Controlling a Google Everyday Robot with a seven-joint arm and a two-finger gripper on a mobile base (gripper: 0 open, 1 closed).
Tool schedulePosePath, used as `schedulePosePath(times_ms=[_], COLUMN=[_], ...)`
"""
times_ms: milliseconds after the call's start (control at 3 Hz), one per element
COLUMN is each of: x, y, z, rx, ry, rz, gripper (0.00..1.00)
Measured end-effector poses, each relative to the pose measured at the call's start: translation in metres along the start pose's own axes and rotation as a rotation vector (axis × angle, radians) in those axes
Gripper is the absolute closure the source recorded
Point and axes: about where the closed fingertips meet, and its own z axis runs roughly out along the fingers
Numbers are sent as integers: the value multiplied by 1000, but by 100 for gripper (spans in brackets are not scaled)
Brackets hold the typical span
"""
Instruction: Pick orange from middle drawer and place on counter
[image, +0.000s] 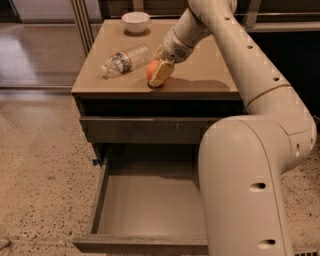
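The gripper (156, 78) is down on the counter (210, 67), near its front edge, with the orange (150, 70) tucked against it. The orange sits at counter level, its right side hidden behind the gripper. Whether the gripper clamps it or has let go cannot be told. Just left of the orange lies a clear bottle (125, 59) on its side. A white bowl (135, 21) stands well back at the far edge. Below, the middle drawer (98, 200) is pulled out under a closed drawer front (145, 129). The arm (245, 185) covers the drawer's right part.
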Motion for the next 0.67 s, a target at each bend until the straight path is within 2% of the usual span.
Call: schedulePosePath(times_ms=[333, 667], x=[0, 0], y=[0, 0], z=[0, 0], rx=[0, 0], ry=[0, 0], rz=[0, 0], gripper=[0, 0])
